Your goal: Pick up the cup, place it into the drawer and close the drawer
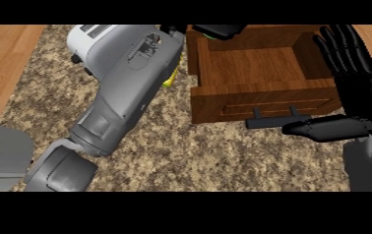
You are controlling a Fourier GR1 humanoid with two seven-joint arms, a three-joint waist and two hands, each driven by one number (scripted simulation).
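1. Over the far left corner of the open drawer point(254, 71), the left hand point(218, 30) shows only as dark fingers at the end of its long grey forearm point(123, 90), which stretches across the speckled counter point(218, 154).
2. Whether those fingers are curled or straight cannot be told; much of the hand is cut off.
3. The cup cannot be made out with certainty; a yellow-green sliver point(171, 78) peeps from under the forearm, left of the drawer.
4. The right hand point(341, 51) stands at the drawer's right side, fingers straight and spread, thumb near the front handle point(276, 120), holding nothing.
5. Likely it waits there to push the drawer shut.
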